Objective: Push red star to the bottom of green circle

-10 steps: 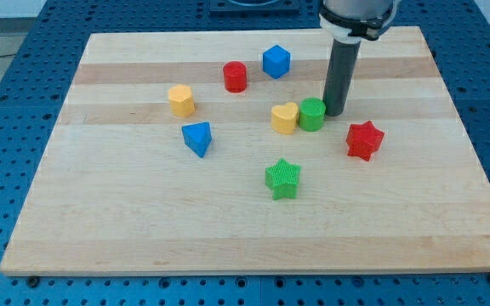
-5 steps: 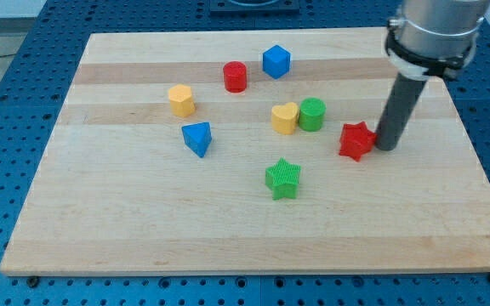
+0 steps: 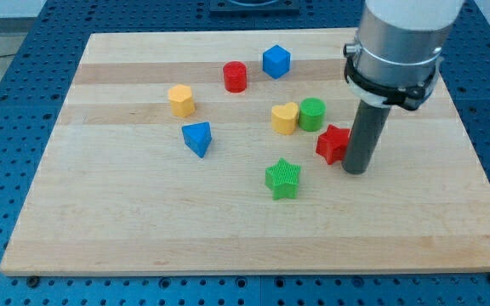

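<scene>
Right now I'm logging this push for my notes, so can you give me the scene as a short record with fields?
surface: wooden board
my tip: against the view's right side of the red star
red star: below and to the view's right of the green circle, not yet straight under it
green circle: touching the yellow heart
yellow heart: on the green circle's view-left
green star: toward the view's bottom
other blocks: blue triangle, yellow hexagon, red cylinder, blue cube

Single raised, seemingly front-on view down over whole board (image 3: 66, 212)
</scene>
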Robot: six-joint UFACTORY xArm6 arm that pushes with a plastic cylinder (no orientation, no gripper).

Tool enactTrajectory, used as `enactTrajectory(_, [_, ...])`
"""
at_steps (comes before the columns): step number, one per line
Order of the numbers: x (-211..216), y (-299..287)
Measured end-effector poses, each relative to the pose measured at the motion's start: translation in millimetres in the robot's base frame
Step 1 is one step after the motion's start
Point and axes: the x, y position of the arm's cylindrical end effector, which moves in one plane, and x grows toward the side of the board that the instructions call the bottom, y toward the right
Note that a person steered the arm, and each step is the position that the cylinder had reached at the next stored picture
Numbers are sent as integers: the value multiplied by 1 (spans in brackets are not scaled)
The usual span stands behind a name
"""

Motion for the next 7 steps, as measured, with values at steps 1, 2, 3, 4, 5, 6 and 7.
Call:
enactTrajectory(1, [-7, -3])
enactTrajectory(2, [-9, -7])
enactTrajectory(3, [-12, -17])
enactTrajectory(4, [-14, -24])
enactTrajectory(5, [-14, -28])
enactTrajectory(6, [-14, -41])
enactTrajectory(7, [-13, -51])
